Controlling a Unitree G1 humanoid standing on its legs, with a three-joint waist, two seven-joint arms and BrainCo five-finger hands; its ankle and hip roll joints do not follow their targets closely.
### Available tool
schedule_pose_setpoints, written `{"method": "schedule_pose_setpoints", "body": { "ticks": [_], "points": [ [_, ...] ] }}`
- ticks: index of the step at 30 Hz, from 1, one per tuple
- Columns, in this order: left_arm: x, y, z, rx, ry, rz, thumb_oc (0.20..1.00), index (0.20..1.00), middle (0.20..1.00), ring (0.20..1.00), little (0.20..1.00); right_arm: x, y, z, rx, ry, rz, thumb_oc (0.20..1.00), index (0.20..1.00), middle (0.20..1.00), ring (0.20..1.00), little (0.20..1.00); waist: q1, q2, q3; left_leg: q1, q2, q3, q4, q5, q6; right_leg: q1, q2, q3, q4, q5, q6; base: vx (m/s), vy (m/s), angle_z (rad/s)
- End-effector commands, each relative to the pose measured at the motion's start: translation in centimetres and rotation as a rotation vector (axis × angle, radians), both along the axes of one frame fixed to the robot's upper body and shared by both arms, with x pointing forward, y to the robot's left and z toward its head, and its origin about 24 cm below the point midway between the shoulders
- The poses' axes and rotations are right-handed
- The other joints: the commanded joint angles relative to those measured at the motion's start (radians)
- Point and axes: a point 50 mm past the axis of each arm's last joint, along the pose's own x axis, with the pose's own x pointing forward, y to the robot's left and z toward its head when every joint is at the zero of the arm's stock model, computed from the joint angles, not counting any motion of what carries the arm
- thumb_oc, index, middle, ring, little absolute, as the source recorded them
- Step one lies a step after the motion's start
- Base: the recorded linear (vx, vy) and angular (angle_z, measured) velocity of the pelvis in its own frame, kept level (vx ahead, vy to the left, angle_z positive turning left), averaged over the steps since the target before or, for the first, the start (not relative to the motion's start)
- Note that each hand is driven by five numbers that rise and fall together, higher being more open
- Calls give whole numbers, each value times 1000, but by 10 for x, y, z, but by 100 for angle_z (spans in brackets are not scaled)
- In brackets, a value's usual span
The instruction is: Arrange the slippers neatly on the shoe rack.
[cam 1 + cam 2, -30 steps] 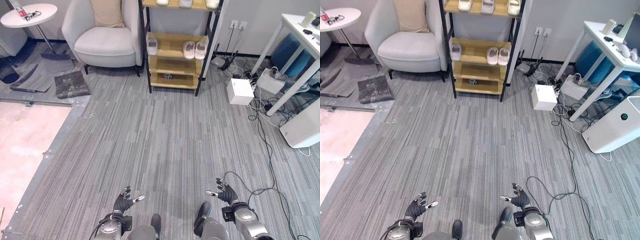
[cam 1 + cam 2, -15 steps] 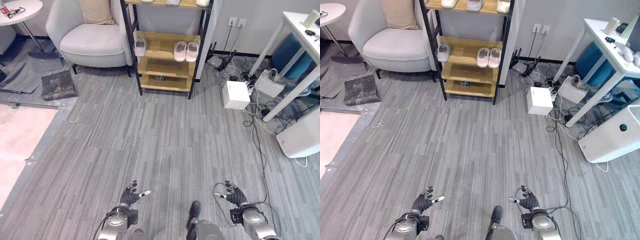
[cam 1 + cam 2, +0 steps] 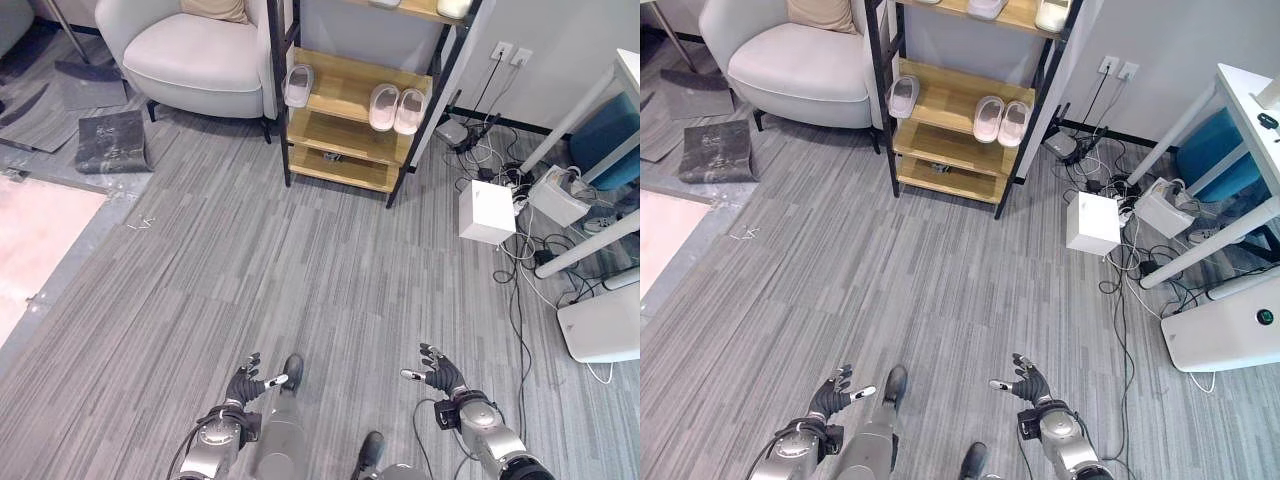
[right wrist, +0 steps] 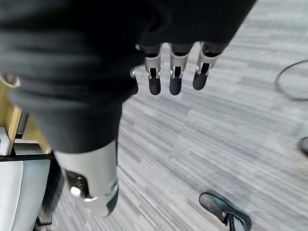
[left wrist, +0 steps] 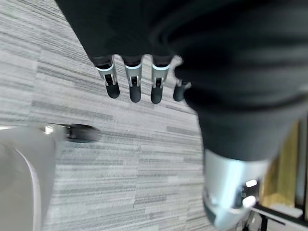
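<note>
Slippers (image 3: pixel 396 108) on shoe rack (image 3: pixel 352 100): we judge light, soft, take by sides | left robot hand (image 3: pixel 246 382) spread, empty | right robot hand (image 3: pixel 436 372) spread, empty

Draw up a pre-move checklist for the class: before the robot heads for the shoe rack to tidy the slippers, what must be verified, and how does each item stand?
1. Left hand free, fingers relaxed: ok.
2. Right hand free, fingers relaxed: ok.
3. Carpet between robot and shoe rack free of obstacles: ok.
4. Cables on the floor kept off the route: ok, they lie to the right.
5. Slippers already neat: not ok, a pair sits together but a single slipper lies apart on the same shelf.
6. Rack within reach: not ok, it stands far ahead.
</note>
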Motion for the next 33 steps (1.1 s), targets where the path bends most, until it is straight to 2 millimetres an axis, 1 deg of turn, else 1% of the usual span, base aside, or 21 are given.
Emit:
{"method": "schedule_pose_setpoints", "body": {
  "ticks": [1,3,4,6,7,8,10,11,13,14,15,16,17,20,21,22,23,25,28,30,33],
  "points": [
    [6,8,12,34,-72,-11,1000,1000,1000,1000,1000,21,3,20,16,-127,12,1000,1000,1000,1000,1000,33,-15,-38,-15,-23,27,-23,34,48,24,120,-33,65,-62,3,281,132,-43],
    [4,10,11,32,-66,-2,1000,1000,1000,1000,1000,21,6,20,24,-122,14,1000,1000,1000,1000,1000,37,-23,-48,-6,-30,42,-21,25,56,24,111,-23,86,-72,9,366,255,-44],
    [0,13,8,32,-51,14,1000,1000,1000,1000,1000,19,10,17,47,-106,8,1000,1000,1000,1000,1000,44,-38,-56,30,-57,88,22,-35,102,-22,36,-39,289,-31,75,570,477,-38],
    [1,12,8,31,-51,12,1000,1000,1000,1000,1000,18,9,15,40,-94,5,1000,1000,1000,1000,1000,29,-30,-46,72,-73,101,43,-84,133,-86,-29,-45,480,92,142,439,413,-31],
    [3,9,8,26,-52,7,1000,1000,1000,1000,1000,18,7,15,39,-91,-1,1000,1000,1000,1000,1000,21,-14,-38,102,-75,102,48,-102,145,-110,-52,-49,563,159,161,323,301,-41],
    [4,7,9,20,-59,0,1000,1000,1000,1000,1000,16,5,14,38,-87,-12,1000,1000,1000,1000,1000,6,1,-29,136,-82,100,45,-115,154,-120,-73,-55,630,198,162,299,266,-18],
    [8,2,13,14,-79,-20,1000,1000,1000,1000,1000,15,-1,14,26,-86,-36,1000,1000,1000,1000,1000,-18,33,-20,180,-77,83,35,-140,170,-183,-84,-54,695,215,151,338,242,35],
    [10,0,13,9,-82,-28,1000,1000,1000,1000,1000,14,-4,13,25,-81,-52,1000,1000,1000,1000,1000,-24,39,-19,200,-83,80,25,-149,172,-208,-108,-76,661,203,142,258,139,32],
    [9,-2,12,5,-80,-33,1000,1000,1000,1000,1000,13,-6,12,26,-76,-60,1000,1000,1000,1000,1000,-35,41,-11,226,-92,68,19,-156,171,-210,-125,-90,625,194,138,302,36,6],
    [11,-4,12,3,-78,-48,1000,1000,1000,1000,1000,11,-10,11,26,-70,-75,1000,1000,1000,1000,1000,-45,36,-10,254,-108,46,13,-180,161,-241,-154,-110,442,164,114,455,-24,17],
    [11,-5,12,4,-76,-55,1000,1000,1000,1000,1000,11,-11,11,25,-70,-76,1000,1000,1000,1000,1000,-54,35,-3,267,-111,30,16,-191,154,-234,-150,-106,354,175,113,595,-123,32],
    [14,-6,13,13,-81,-68,1000,1000,1000,1000,1000,9,-15,11,22,-70,-90,1000,1000,1000,1000,1000,-70,27,2,288,-113,7,27,-218,137,-258,-145,-62,146,208,114,465,-136,46],
    [16,-4,14,22,-88,-71,1000,1000,1000,1000,1000,9,-16,12,18,-75,-95,1000,1000,1000,1000,1000,-82,23,5,299,-115,-5,34,-234,132,-295,-164,-39,82,239,125,486,-107,58],
    [18,-2,16,30,-95,-64,1000,1000,1000,1000,1000,6,-20,10,0,-62,-103,1000,1000,1000,1000,1000,-97,26,11,333,-116,-18,64,-290,123,-322,-164,-22,16,279,143,336,-23,63],
    [18,-2,16,30,-95,-64,1000,1000,1000,1000,1000,6,-20,10,0,-62,-103,1000,1000,1000,1000,1000,-97,26,11,333,-116,-18,64,-290,123,-322,-164,-22,16,279,143,434,-22,48],
    [17,-1,14,28,-88,-62,1000,1000,1000,1000,1000,2,-23,7,0,-47,-116,1000,1000,1000,1000,1000,-109,18,6,365,-128,-32,79,-331,118,-313,-161,-13,18,281,143,303,-15,48],
    [17,-1,14,28,-88,-62,1000,1000,1000,1000,1000,2,-23,7,0,-47,-116,1000,1000,1000,1000,1000,-109,18,7,365,-127,-32,79,-331,118,-312,-160,-13,18,281,143,492,-25,45],
    [13,-5,10,22,-67,-70,1000,1000,1000,1000,1000,-9,-30,-1,-1,-2,-145,1000,1000,1000,1000,1000,-127,13,-29,426,-122,-57,98,-374,111,-292,-141,-25,26,279,130,622,-39,22],
    [12,-5,9,19,-65,-70,1000,1000,1000,1000,1000,-17,-34,-4,7,17,-164,1000,1000,1000,1000,1000,-142,28,-49,443,-94,-78,165,-360,87,-273,-110,-47,65,249,111,535,-67,10],
    [14,-7,10,22,-67,-84,1000,1000,1000,1000,1000,-20,-34,-7,20,30,-176,1000,1000,1000,1000,1000,-139,36,-57,430,-72,-70,260,-315,48,-241,-70,-78,74,208,83,418,-94,5],
    [21,-9,14,16,-91,-87,1000,1000,1000,1000,1000,-16,-32,-5,38,11,-181,1000,1000,1000,1000,1000,-117,11,-40,290,-62,-28,524,-181,-26,-175,-50,-114,61,163,39,260,-99,17]
  ]
}}
